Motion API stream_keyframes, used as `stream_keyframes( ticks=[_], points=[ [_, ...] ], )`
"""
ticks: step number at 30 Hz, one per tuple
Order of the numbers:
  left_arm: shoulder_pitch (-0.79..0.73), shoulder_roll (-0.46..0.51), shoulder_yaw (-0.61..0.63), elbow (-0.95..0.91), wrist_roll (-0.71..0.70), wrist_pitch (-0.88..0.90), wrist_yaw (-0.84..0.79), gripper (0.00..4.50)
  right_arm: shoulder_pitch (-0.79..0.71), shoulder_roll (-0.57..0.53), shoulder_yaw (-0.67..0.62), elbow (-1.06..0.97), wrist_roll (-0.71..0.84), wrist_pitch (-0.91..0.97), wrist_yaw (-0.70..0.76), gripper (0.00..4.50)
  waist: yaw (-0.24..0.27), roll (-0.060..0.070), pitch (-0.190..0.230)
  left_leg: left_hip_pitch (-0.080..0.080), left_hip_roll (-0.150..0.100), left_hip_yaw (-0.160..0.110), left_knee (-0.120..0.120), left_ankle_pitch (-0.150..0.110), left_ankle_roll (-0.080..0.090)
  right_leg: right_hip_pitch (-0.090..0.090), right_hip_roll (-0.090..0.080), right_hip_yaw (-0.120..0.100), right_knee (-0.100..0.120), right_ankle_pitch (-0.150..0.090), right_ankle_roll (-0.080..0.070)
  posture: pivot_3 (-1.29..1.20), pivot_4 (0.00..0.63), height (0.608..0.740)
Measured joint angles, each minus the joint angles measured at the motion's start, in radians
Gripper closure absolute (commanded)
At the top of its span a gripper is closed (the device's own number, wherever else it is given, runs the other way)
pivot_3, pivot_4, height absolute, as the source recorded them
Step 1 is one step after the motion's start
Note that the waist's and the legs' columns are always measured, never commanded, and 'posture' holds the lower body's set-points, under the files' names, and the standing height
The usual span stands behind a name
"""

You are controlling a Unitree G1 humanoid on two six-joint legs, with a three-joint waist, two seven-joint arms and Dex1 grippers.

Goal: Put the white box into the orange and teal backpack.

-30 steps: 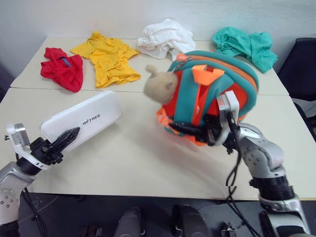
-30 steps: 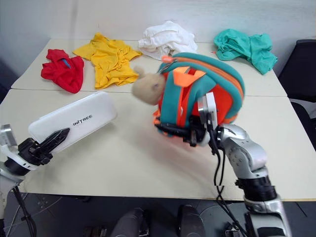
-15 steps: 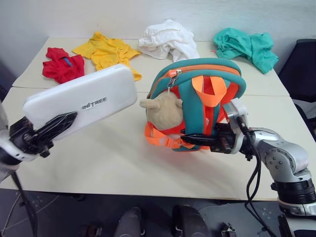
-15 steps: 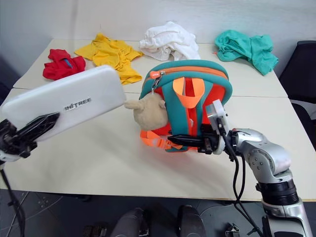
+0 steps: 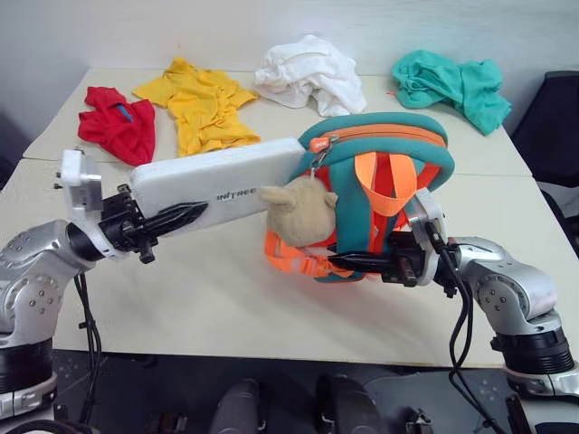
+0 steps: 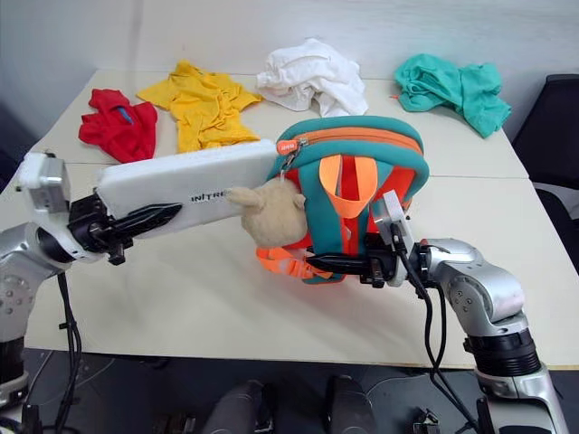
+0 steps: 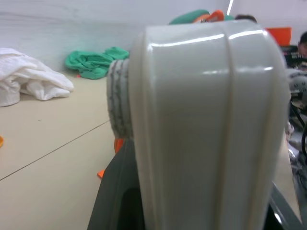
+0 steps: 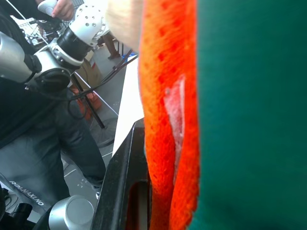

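My left gripper (image 5: pixel 172 217) clamps the white box (image 5: pixel 217 185) aloft, its far end meeting the orange and teal backpack (image 5: pixel 389 194). My right gripper (image 5: pixel 357 262) pinches the backpack's lower edge. Insertion remains, I judge.

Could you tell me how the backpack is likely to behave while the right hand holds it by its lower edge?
The backpack looks soft, so it would probably sag or fold rather than stay open. The plush toy hangs loose from the zipper and will likely swing. With the right hand gripping low, it may tip when the box pushes in.
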Motion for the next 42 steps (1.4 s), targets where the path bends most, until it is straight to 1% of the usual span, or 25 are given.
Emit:
stream_keyframes(
  ticks=[3,5,11,14,18,21,23,25,28,31,32,35,38,39,42],
  points=[
    [-0.038,0.02,-0.069,0.009,0.051,-0.038,-0.091,3.27,0.0,0.006,0.001,0.003,-0.014,0.0,-0.002,3.96,0.004,0.0,0.0,0.0,0.0,0.0,0.0,0.0,0.0,0.0,0.0,0.0,0.0,0.0,0.0,0.0,0.15,0.74],
    [-0.096,0.012,-0.128,0.049,0.099,-0.068,-0.128,3.27,-0.001,0.01,0.001,0.009,-0.021,-0.002,-0.002,3.96,0.008,0.0,0.0,0.0,0.0,0.0,0.001,0.0,0.001,0.0,0.0,0.0,0.0,0.0,0.0,0.0,0.15,0.74],
    [-0.405,-0.156,-0.33,0.259,0.31,-0.106,-0.073,3.27,-0.022,0.017,0.003,0.029,-0.034,-0.018,0.011,3.96,0.026,0.0,0.0,0.0,-0.002,0.002,0.002,0.001,0.003,0.0,0.005,-0.003,0.001,0.002,0.003,0.0,0.15,0.74],
    [-0.523,-0.234,-0.406,0.361,0.4,-0.123,-0.049,3.27,-0.028,0.016,0.008,0.029,-0.038,-0.022,0.018,3.96,0.028,0.0,0.0,-0.001,-0.002,0.004,0.002,0.001,0.003,0.0,0.006,-0.005,0.0,0.002,0.004,0.0,0.15,0.74],
    [-0.618,-0.351,-0.472,0.498,0.489,-0.184,-0.043,3.27,-0.026,0.014,0.011,0.03,-0.043,-0.022,0.022,3.96,0.026,-0.001,0.0,-0.001,-0.001,0.005,0.003,0.001,0.004,-0.001,0.007,-0.005,0.0,0.002,0.004,0.0,0.15,0.74],
    [-0.671,-0.438,-0.487,0.604,0.53,-0.227,-0.038,3.27,-0.026,0.012,0.01,0.029,-0.044,-0.022,0.021,3.96,0.027,-0.001,0.0,-0.001,0.0,0.005,0.004,0.001,0.004,-0.001,0.008,-0.005,0.001,0.002,0.004,0.0,0.15,0.74],
    [-0.701,-0.505,-0.485,0.688,0.552,-0.263,-0.021,2.55,-0.025,0.011,0.01,0.029,-0.044,-0.023,0.019,3.96,0.028,-0.001,0.001,-0.001,-0.001,0.005,0.005,0.001,0.004,-0.001,0.007,-0.005,0.001,0.002,0.004,0.0,0.15,0.74],
    [-0.705,-0.534,-0.483,0.722,0.563,-0.295,-0.017,1.95,-0.025,0.011,0.01,0.028,-0.044,-0.023,0.015,3.96,0.027,-0.001,0.001,-0.001,0.0,0.005,0.005,0.001,0.004,-0.001,0.007,-0.005,0.001,0.002,0.004,0.0,0.15,0.74],
    [-0.698,-0.521,-0.461,0.717,0.556,-0.285,-0.03,1.0,-0.023,0.011,0.01,0.027,-0.044,-0.024,0.003,3.96,0.022,-0.001,0.001,-0.001,0.0,0.005,0.005,0.002,0.004,-0.001,0.007,-0.005,0.001,0.002,0.004,0.0,0.15,0.74],
    [-0.643,-0.442,-0.425,0.642,0.531,-0.254,-0.075,0.13,-0.021,0.011,0.01,0.024,-0.045,-0.025,-0.007,3.96,0.006,-0.001,0.001,-0.001,0.001,0.005,0.004,0.002,0.003,-0.001,0.008,-0.005,0.001,0.002,0.004,0.0,0.15,0.74],
    [-0.622,-0.412,-0.411,0.615,0.523,-0.248,-0.086,0.01,-0.019,0.011,0.01,0.022,-0.045,-0.025,-0.011,3.96,0.001,-0.001,0.001,-0.001,0.001,0.005,0.004,0.002,0.003,-0.001,0.008,-0.005,0.001,0.002,0.004,0.0,0.15,0.74],
    [-0.561,-0.312,-0.366,0.543,0.495,-0.24,-0.147,0.01,-0.015,0.011,0.006,0.021,-0.045,-0.026,-0.021,3.96,-0.004,-0.001,0.001,0.0,0.001,0.005,0.004,0.002,0.003,-0.001,0.007,-0.004,0.001,0.002,0.004,0.0,0.15,0.74],
    [-0.477,-0.17,-0.317,0.481,0.455,-0.22,-0.259,0.01,-0.011,0.012,-0.003,0.026,-0.045,-0.027,-0.028,3.96,-0.004,-0.001,0.001,0.0,0.001,0.004,0.004,0.002,0.002,-0.001,0.007,-0.004,0.001,0.002,0.004,0.0,0.15,0.74],
    [-0.461,-0.143,-0.309,0.466,0.448,-0.217,-0.289,0.01,-0.01,0.012,-0.008,0.032,-0.045,-0.028,-0.029,3.96,-0.002,-0.001,0.001,0.0,0.001,0.004,0.004,0.002,0.003,-0.001,0.007,-0.004,0.001,0.002,0.004,0.0,0.15,0.74],
    [-0.443,-0.11,-0.302,0.425,0.432,-0.217,-0.332,0.01,-0.015,0.018,-0.008,0.037,-0.053,-0.031,-0.031,3.96,0.016,-0.001,0.001,-0.003,0.0,0.001,0.008,0.001,0.004,0.0,0.001,-0.003,0.001,0.002,0.004,0.0,0.15,0.74]
  ],
)
